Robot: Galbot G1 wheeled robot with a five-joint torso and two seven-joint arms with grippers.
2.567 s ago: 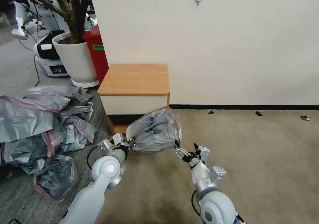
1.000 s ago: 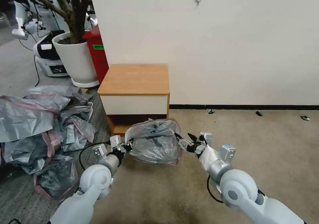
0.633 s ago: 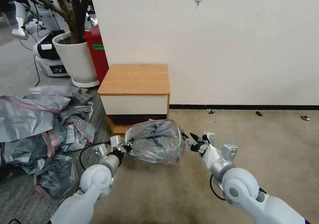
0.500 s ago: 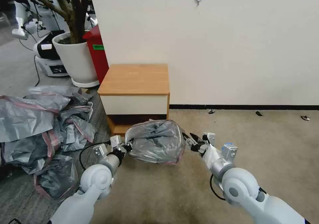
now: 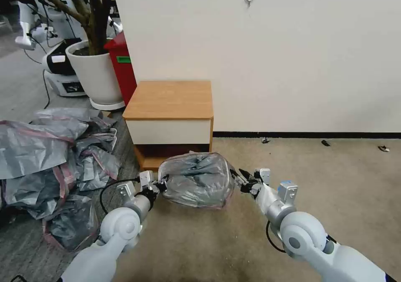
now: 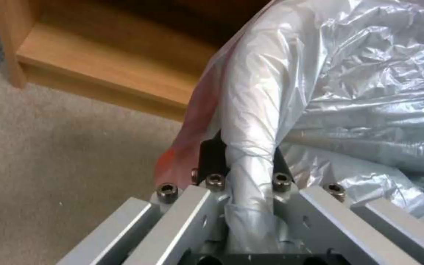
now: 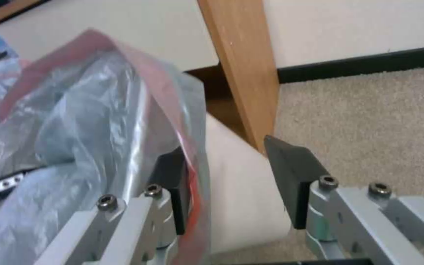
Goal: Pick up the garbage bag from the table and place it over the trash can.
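Note:
The garbage bag (image 5: 196, 179), grey and crinkly with a pinkish-red rim, is stretched low in front of the table (image 5: 169, 100), between both grippers. My left gripper (image 5: 161, 184) is shut on a twisted fold of the bag (image 6: 248, 121) at its left side. At the bag's right side my right gripper (image 5: 240, 178) stands open. One finger (image 7: 175, 191) sits inside the red rim (image 7: 173, 106). The cream wall of the trash can (image 7: 241, 191) lies between the two fingers. In the head view the bag hides the trash can.
A heap of similar grey bags (image 5: 46, 156) lies on the floor at the left. Behind it stand a white plant pot (image 5: 96, 75) and a red bin (image 5: 123, 64). Open carpet (image 5: 326, 177) stretches to the right, up to the wall.
Both arms have moved only a little, and the bag has come down and spread wider. In the last second the right gripper slid slightly to the right.

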